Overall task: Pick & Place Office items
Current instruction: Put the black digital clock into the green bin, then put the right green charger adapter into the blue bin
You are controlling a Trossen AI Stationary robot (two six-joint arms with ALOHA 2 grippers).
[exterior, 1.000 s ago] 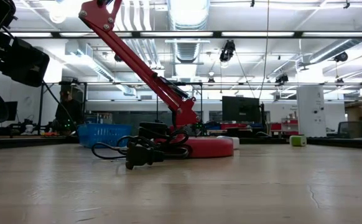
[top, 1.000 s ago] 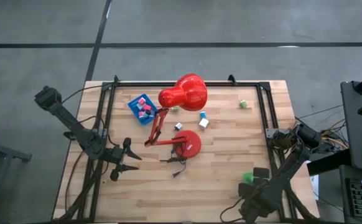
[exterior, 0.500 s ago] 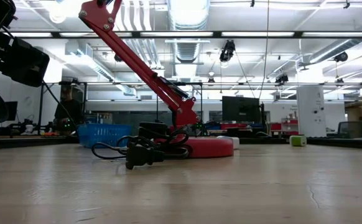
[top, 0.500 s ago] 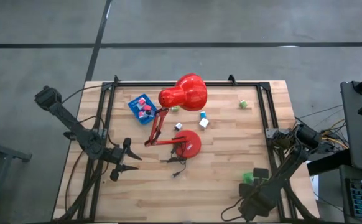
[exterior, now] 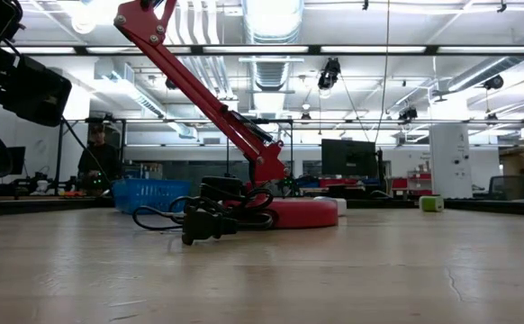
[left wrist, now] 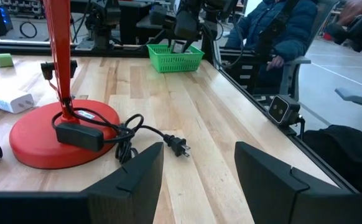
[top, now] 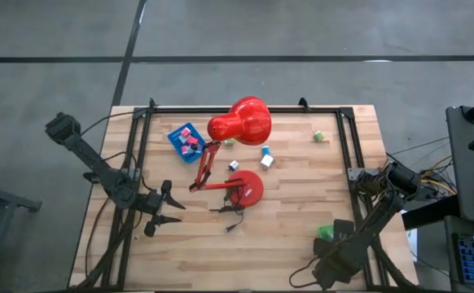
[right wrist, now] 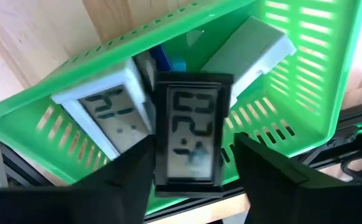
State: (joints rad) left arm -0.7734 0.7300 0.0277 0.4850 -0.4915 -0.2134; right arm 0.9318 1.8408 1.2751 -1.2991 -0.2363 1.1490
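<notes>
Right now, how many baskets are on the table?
2. The blue basket sits at the far left, beside the red lamp's shade. The green basket is under the right gripper.

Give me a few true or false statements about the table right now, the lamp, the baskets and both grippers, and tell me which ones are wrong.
1. The red desk lamp stands near the middle of the table. True.
2. The right gripper hangs over the blue basket. False: it is over the green basket, at the table's near right corner.
3. The green basket holds a black clock beside a white clock. True.
4. The left gripper is clamped on the lamp's plug. False: its fingers stand open and empty, with the plug lying on the table ahead.
5. The blue basket is empty. False: small pink pieces lie in it.
</notes>
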